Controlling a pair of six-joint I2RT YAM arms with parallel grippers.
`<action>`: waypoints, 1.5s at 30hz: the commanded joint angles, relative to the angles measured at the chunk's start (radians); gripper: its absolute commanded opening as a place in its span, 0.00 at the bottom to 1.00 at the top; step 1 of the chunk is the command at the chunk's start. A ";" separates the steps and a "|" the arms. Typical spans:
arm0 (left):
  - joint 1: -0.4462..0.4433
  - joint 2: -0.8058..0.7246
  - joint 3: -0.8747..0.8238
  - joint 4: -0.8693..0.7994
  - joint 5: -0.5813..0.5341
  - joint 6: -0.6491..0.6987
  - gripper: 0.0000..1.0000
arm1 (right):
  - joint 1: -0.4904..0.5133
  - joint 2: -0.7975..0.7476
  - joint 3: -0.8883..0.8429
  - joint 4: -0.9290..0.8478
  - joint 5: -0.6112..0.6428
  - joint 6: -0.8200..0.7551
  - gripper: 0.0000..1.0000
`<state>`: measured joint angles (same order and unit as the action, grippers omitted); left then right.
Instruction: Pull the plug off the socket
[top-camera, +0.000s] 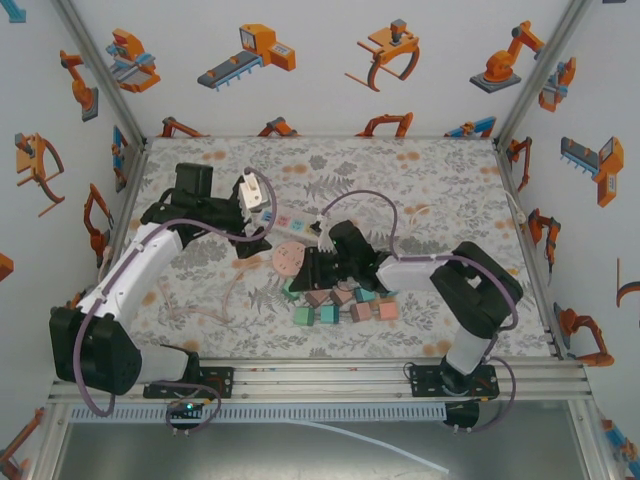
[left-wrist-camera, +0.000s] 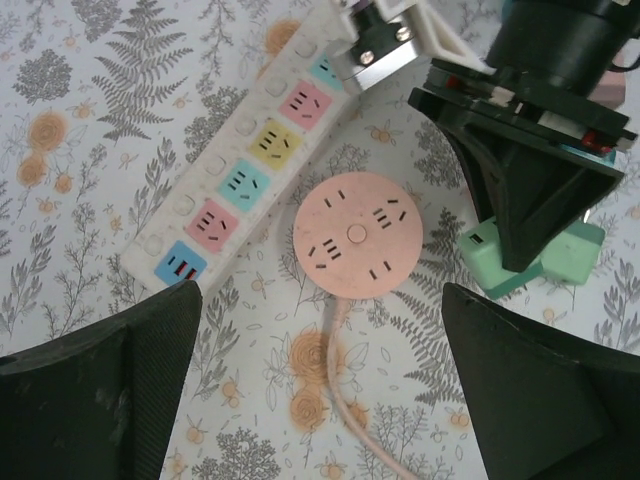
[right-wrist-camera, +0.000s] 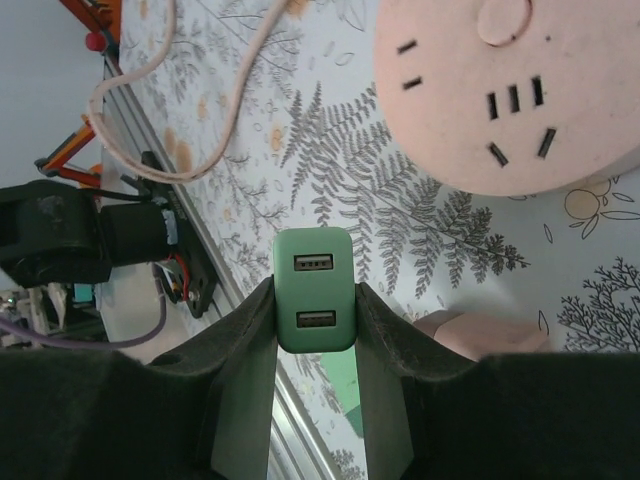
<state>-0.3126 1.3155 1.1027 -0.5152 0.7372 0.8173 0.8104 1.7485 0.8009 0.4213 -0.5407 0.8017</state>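
Lengthwise between jaws, plug (right-wrist-camera: 314, 290), USB-end outward

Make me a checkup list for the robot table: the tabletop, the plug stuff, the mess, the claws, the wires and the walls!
Surface: table covered in a fern-and-flower print.
Job's things: green plug clear of the pink round socket; white power strip lies beside that socket.
Clutter: coloured blocks heaped near the right arm.
Grippers: right gripper shut on the green plug; left gripper open above the pink round socket.
Cables: pink cord trails from the pink round socket; purple cables loop along the arms.
Surroundings: white walls with robot pictures; metal rail at the near edge.
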 joint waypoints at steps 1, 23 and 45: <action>0.009 -0.029 -0.023 -0.128 0.037 0.182 0.97 | 0.007 0.018 0.024 0.088 0.033 0.051 0.09; 0.035 0.017 0.002 -0.329 0.188 0.431 0.97 | 0.014 0.016 0.033 -0.059 0.109 -0.032 0.40; 0.023 -0.040 -0.070 0.098 0.064 0.038 0.97 | 0.012 -0.501 -0.009 -0.253 0.632 -0.527 0.48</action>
<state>-0.2821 1.3003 1.0561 -0.5690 0.8261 1.0191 0.8162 1.3437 0.8345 0.1349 -0.1223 0.4366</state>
